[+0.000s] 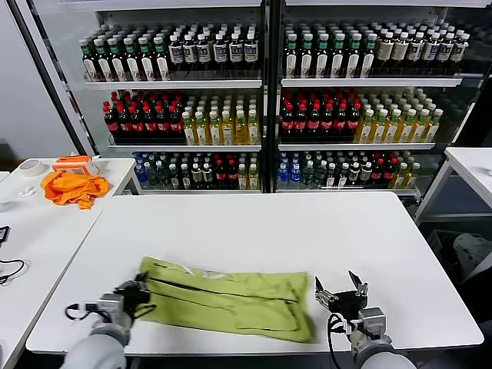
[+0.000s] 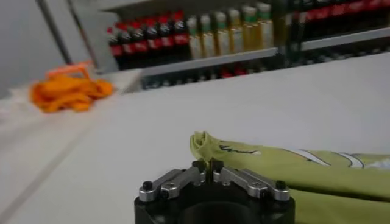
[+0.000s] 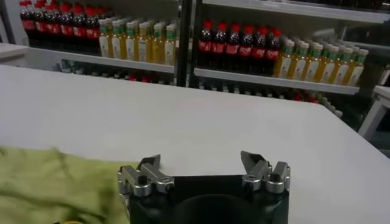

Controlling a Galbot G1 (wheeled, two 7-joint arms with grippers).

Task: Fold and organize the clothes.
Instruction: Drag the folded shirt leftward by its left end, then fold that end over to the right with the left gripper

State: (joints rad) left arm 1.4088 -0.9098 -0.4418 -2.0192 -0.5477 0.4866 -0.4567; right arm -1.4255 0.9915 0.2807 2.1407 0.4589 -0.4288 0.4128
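Two grippers are seen low at the near edge of the white table (image 1: pixel 254 223), one at each end of the cloth. Far to the left, on a separate side table, a crumpled orange cloth (image 1: pixel 73 187) is left lying; it is no part of the job.

At the left end of the garment, the left gripper (image 1: pixel 139 293) is set against the shirt's edge. In its wrist view the fingertips are pressed together with no gap, and it cannot be made out whether any fabric is pinched between them; the shirt's rolled corner stands just beyond them.

The lime-green T-shirt (image 1: pixel 231 300) is spread as a long band across the near middle of the table, already doubled lengthwise, with a strip of white print showing along its far edge. It is judged to be light, soft and limp: it will sag and crease when lifted, and should be taken by pinching both layers at an end corner or edge, not mid-panel.

To the right, the right gripper (image 1: pixel 341 294) is held just beside the shirt's right end, its fingers spread wide and holding nothing.

Behind, shelves of bottles (image 1: pixel 269 100) are ranged.
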